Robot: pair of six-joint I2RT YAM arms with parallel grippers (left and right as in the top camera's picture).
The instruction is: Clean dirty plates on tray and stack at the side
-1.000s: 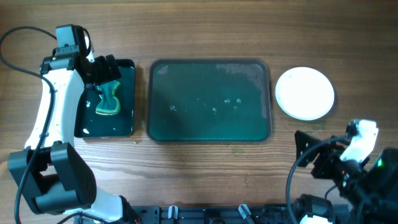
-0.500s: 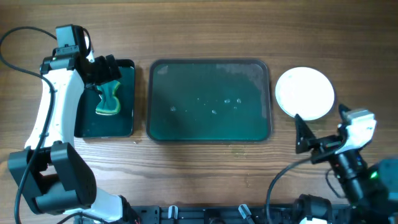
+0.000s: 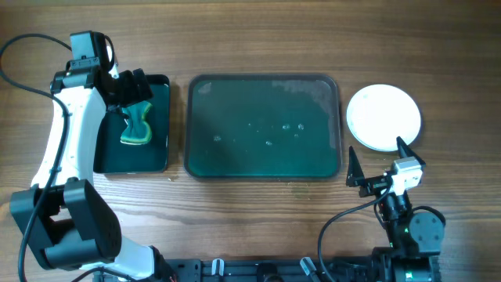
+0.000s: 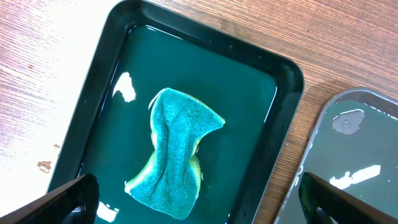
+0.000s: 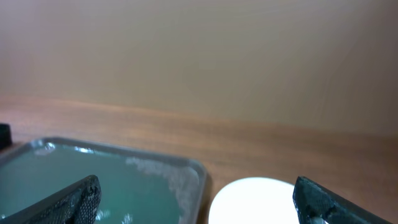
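At the left end of the worktop [image 3: 258, 47], the smaller dark tray [image 3: 160, 149] holds a film of water and the green-yellow sponge [image 3: 136, 125]. The sponge lies flat with its teal face up and is waisted in outline. The left fingers [image 3: 138, 86] hang over the far part of that tray, above the sponge. The left wrist view shows them spread wide, one tip at each lower corner of the frame. They hold nothing and are clear of the sponge.

At the centre, the large dark green tray [image 3: 264, 168] lies with its long side running left to right. It sits just beside the smaller tray, with a strip of bare wood between the two. Its floor is wet, with scattered droplets and a pale foamy patch toward the far right corner.

Right of the tray and apart from it, the plates [image 3: 383, 117] show from overhead as a single white disc. How many lie under the top one cannot be judged from this angle.

The right fingers [image 3: 377, 157] sit on the near side of the plates, by the tray's near right corner, pointing toward the far side. They are spread wide and grip nothing. The right wrist view looks low across the worktop, with the tray rim at left and the white plate edge at lower centre.
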